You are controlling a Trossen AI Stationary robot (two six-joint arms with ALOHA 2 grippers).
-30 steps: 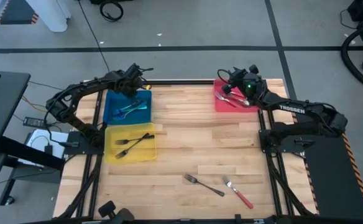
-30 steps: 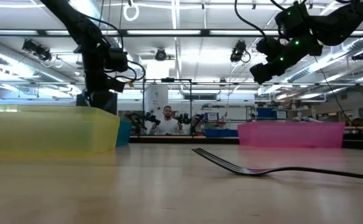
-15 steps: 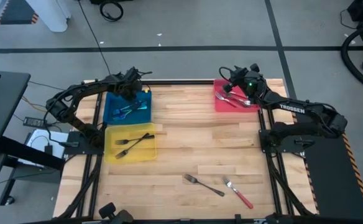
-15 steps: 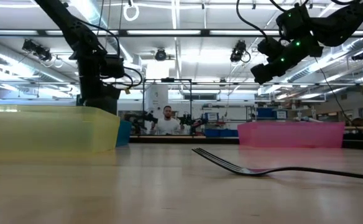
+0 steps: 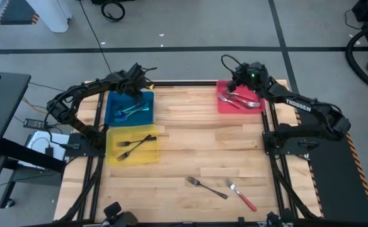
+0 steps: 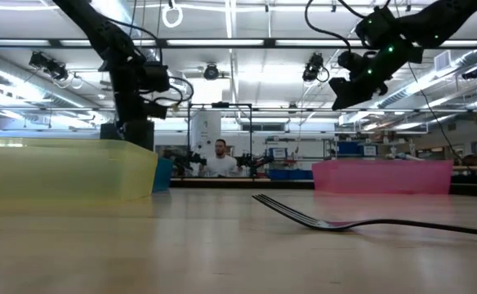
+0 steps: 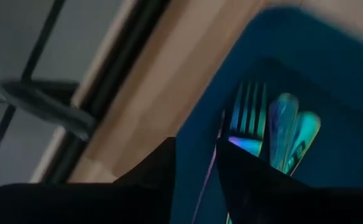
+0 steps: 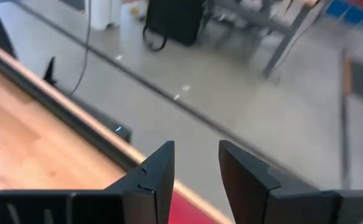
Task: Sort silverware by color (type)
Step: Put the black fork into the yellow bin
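Observation:
My left gripper [image 5: 137, 88] hangs open over the far end of the blue tray [image 5: 113, 107]. In that tray lie teal-handled forks [image 7: 281, 127], below and between the fingers but untouched. My right gripper [image 5: 242, 79] is open above the far edge of the red tray [image 5: 222, 104], which holds red-handled forks [image 5: 241, 99]. The yellow tray [image 5: 111, 151] holds two dark forks [image 5: 135, 144]. A grey fork [image 5: 206, 187] and a red-handled fork [image 5: 242, 195] lie flat on the wood near the front edge.
The three trays stand along the table's far and left sides, with bare wood [image 5: 209, 142] between them. The grey fork [image 6: 345, 222] lies near the low camera. A person [image 6: 220, 159] shows far off in the room behind the table.
My right gripper has turned but hardly shifted, over the red tray's far rim. My left gripper has stayed over the blue tray's far end, shifting only a little.

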